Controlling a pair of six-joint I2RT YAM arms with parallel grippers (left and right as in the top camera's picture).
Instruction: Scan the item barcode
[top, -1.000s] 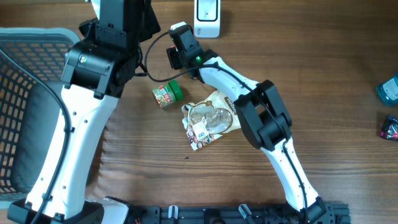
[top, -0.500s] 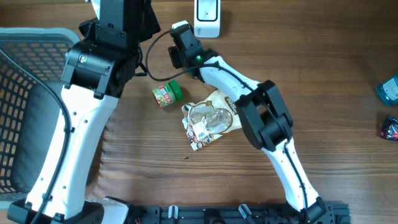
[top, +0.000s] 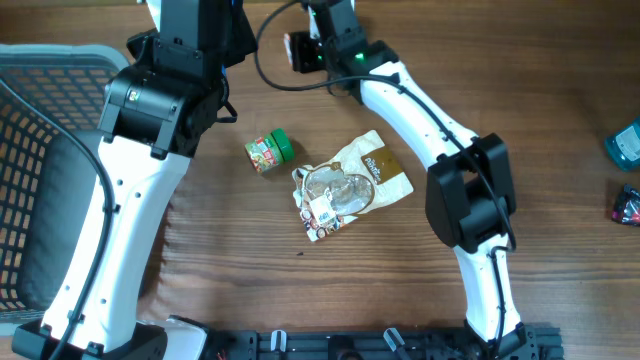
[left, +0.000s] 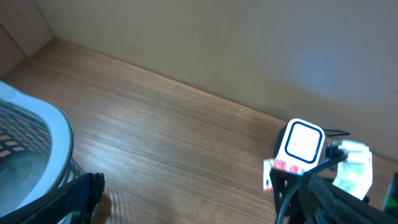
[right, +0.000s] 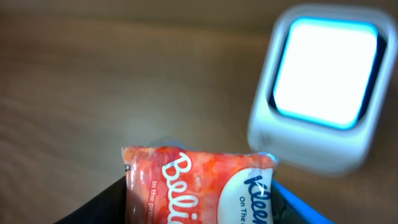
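Right pincer (right: 199, 208), jaws clamped from both sides on a small orange-red plastic tissue packet (right: 198, 180) with white lettering, which it holds above the brown wooden table (top: 580, 270), just beside the white box-shaped scanner (right: 322, 93) and its glowing pane. You are, on this evidence, in the presenting step: the item is in the grip but not yet squarely before the window. The next move, as judged here, calls for you to carry the packet in front of the lit pane and turn it until its barcode faces the light, with the grip kept firm on the slick film. The barcode shows in no view, so you cannot tell which face bears it. The wrist frame's lower edge cuts off the packet. From overhead the arm covers the scanner. Blur softens the scanner's outline.
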